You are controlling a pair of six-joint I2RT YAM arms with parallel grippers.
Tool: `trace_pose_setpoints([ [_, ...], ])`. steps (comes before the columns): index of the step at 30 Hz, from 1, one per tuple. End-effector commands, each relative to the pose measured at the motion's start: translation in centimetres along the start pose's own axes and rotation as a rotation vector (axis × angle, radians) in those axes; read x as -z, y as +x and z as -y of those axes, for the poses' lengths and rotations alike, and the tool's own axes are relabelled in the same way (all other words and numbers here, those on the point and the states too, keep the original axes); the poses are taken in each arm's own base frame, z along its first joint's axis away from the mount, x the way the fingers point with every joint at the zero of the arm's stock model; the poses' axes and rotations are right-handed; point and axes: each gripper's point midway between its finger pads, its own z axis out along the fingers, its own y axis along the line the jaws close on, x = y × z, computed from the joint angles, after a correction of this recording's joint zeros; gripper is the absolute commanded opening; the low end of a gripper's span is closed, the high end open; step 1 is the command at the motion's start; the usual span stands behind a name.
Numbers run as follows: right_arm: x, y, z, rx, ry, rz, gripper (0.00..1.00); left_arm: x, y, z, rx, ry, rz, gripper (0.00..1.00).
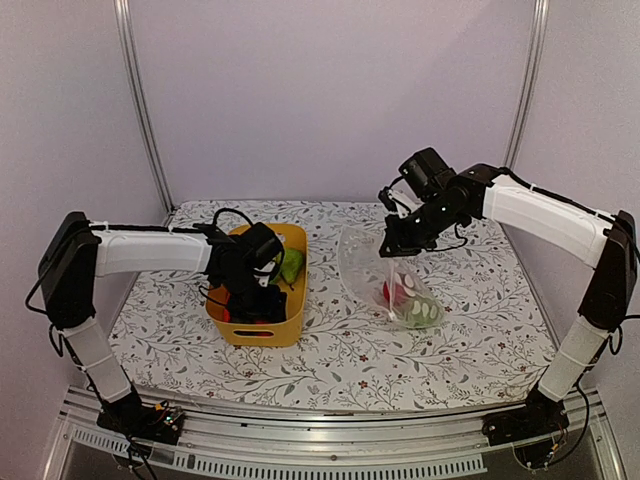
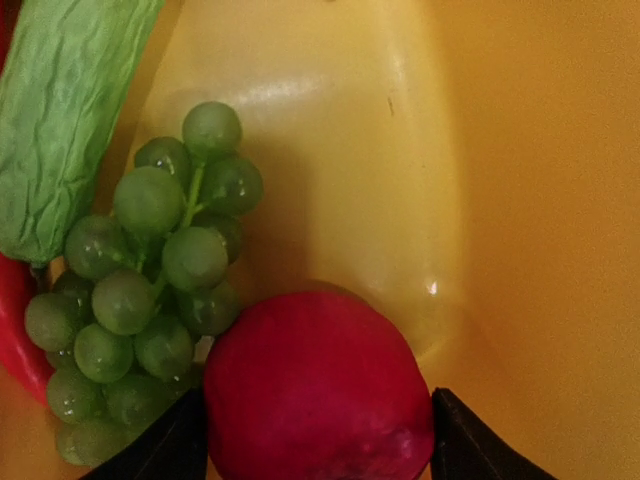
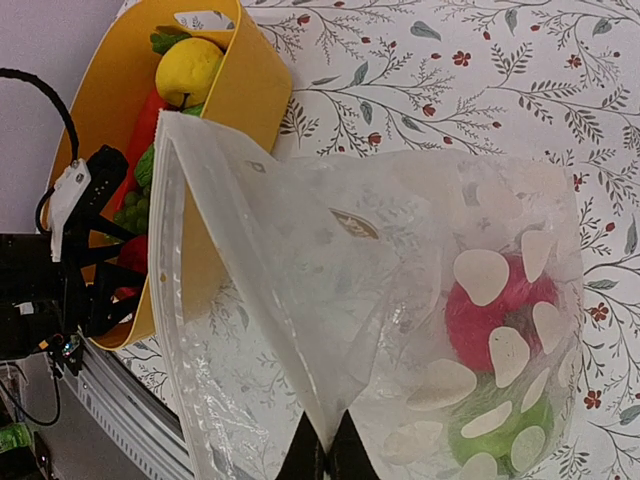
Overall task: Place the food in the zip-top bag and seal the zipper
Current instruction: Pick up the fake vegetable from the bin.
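Observation:
In the left wrist view my left gripper [image 2: 320, 440] sits low in the yellow tub, one black finger touching each side of a round red piece [image 2: 318, 390]. Green grapes [image 2: 150, 290] and a long green vegetable lie just beside it. My right gripper [image 3: 328, 450] is shut on a pinch of the zip-top bag's wall [image 3: 400, 300] and holds the bag up with its mouth gaping towards the tub. The zipper [image 3: 168, 300] runs along that open mouth edge. A red piece [image 3: 490, 320] and a green piece [image 3: 500, 440] lie inside the bag.
The yellow tub [image 1: 255, 335] stands left of centre on the flowered cloth, holding a yellow lemon [image 3: 188, 70] and a red chili [image 2: 12, 330]. The bag [image 1: 365, 265] is to its right. Purple walls and metal posts close the back and sides.

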Motion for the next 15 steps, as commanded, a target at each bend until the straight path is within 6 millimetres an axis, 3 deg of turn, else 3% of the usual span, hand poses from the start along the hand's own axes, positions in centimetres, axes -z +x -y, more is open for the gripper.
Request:
trace_pose_setpoints([
  [1,0.3,-0.6,-0.5,0.013,-0.007,0.013,0.0,0.7,-1.4,0.7,-0.035,-0.006,0.018,0.67],
  [6,2.0,-1.8,-0.3,0.022,0.014,0.038,0.0,4.2,-4.1,1.0,-0.068,-0.044,0.121,0.55],
  [10,3.4,-2.6,-0.5,0.028,0.024,0.064,0.0,7.7,-6.4,1.5,-0.074,-0.048,0.215,0.54],
  [15,3.5,-2.6,-0.5,0.019,0.022,0.063,0.0,12.0,-9.0,2.7,-0.093,-0.016,0.354,0.53],
])
